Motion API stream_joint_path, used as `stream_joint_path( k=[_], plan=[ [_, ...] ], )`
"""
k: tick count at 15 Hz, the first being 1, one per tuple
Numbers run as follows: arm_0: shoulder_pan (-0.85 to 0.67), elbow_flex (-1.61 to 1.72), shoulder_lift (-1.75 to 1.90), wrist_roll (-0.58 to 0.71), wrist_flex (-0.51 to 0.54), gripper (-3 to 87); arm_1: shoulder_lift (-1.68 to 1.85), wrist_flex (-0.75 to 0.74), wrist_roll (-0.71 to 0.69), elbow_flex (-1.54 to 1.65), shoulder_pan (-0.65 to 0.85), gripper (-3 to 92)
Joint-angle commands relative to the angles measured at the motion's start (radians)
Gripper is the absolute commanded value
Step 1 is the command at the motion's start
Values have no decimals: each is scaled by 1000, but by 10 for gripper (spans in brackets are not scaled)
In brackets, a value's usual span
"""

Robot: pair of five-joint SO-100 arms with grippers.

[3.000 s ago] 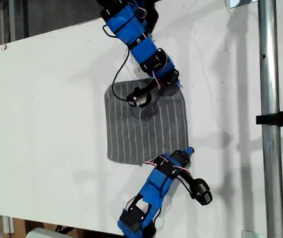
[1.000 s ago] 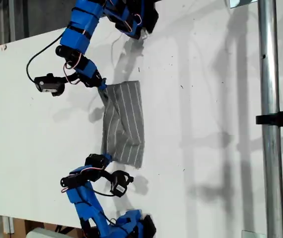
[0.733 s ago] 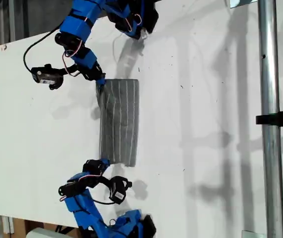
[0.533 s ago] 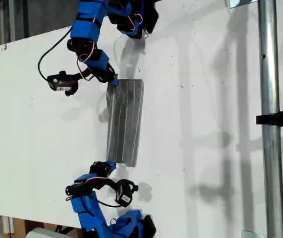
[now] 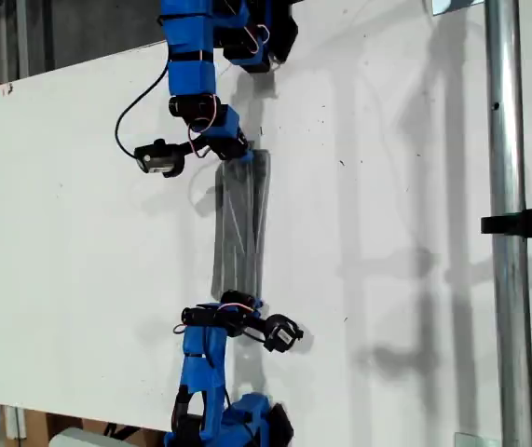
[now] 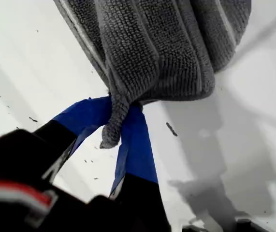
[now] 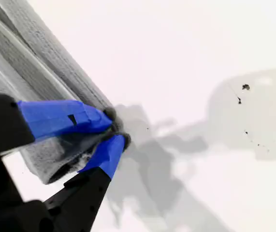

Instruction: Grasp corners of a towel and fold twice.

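Exterior view: towel [image 5: 239,223] stretched narrow between two arms on white table [image 5: 79,186] | first gripper [image 6: 121,121] clamped on a corner | second gripper [image 7: 113,131] pinching towel edge, probably a corner

Towel [image 5: 239,228], seemingly folded, between two arms.

A lab or workshop bench — bare white table [image 5: 415,307], metal pole [image 5: 506,223] with a black clamp [image 5: 526,223].

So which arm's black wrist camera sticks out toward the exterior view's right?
The arm at the exterior view's bottom; its camera sits right of the towel end, whereas the top arm has its own camera jutting left.
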Motion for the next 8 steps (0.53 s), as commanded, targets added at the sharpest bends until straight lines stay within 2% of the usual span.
stream_joint_path(
  k=[1,2,3,5,6,8],
  plan=[
    [-35,-29,9,-5,23,136,-48,-98,25,34,-2,-2],
    [-48,-28,34,8,29,179,-83,-121,31,40,-3,-2],
    [-60,-31,66,23,55,229,-109,-126,43,40,-3,79],
    [-80,-17,179,31,133,294,-124,-86,66,25,-14,360],
    [-80,-8,264,21,176,293,-106,-29,71,-12,-35,310],
    [-75,17,465,-11,252,287,-23,176,106,-147,-104,228]
  ],
)
